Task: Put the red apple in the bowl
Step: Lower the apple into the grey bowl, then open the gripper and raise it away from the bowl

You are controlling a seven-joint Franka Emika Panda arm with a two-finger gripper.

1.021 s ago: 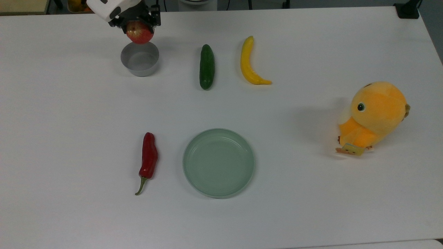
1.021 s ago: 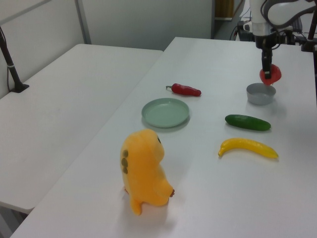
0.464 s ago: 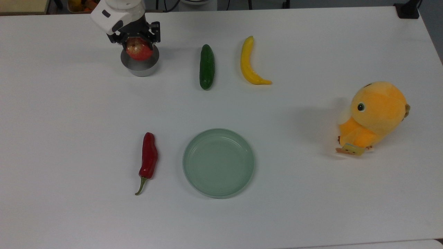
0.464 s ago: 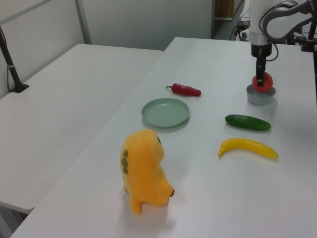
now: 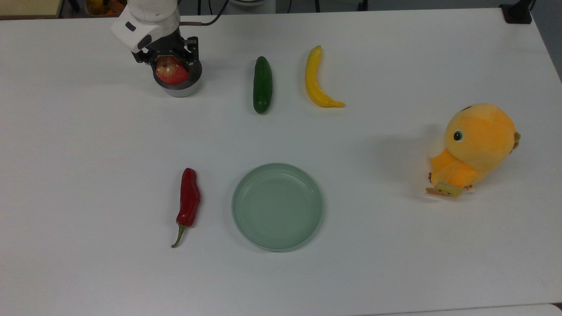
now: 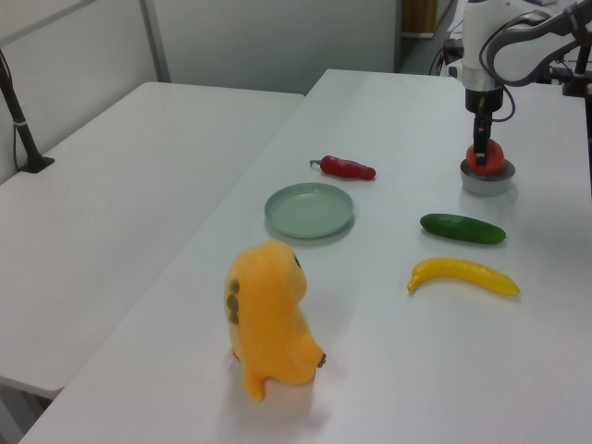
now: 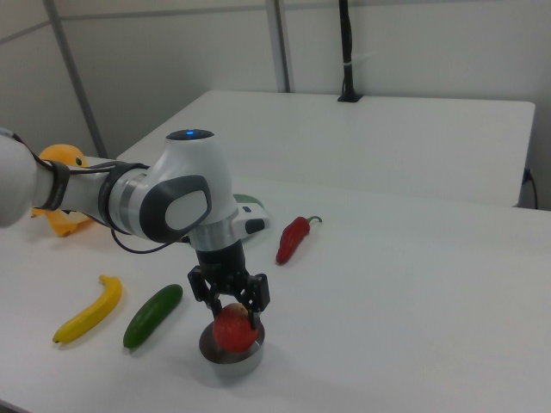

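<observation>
The red apple (image 5: 172,73) (image 6: 489,157) (image 7: 231,330) is lowered into the small grey bowl (image 5: 179,91) (image 6: 487,180) (image 7: 225,355) at the top view's upper left, its lower half inside the rim. My gripper (image 5: 168,66) (image 6: 480,154) (image 7: 230,311) comes straight down from above and is shut on the apple, with a black finger on each side of it. Whether the apple rests on the bowl's bottom is hidden by the bowl's wall.
A green cucumber (image 5: 262,84) and a yellow banana (image 5: 317,79) lie to the top view's right of the bowl. Nearer the front are a red chili pepper (image 5: 189,202) and a pale green dish (image 5: 277,206). An orange plush toy (image 5: 475,148) stands at the right.
My gripper has carried the apple from just behind and above the bowl to over it, then lowered it into the bowl. Everything else stayed in place.
</observation>
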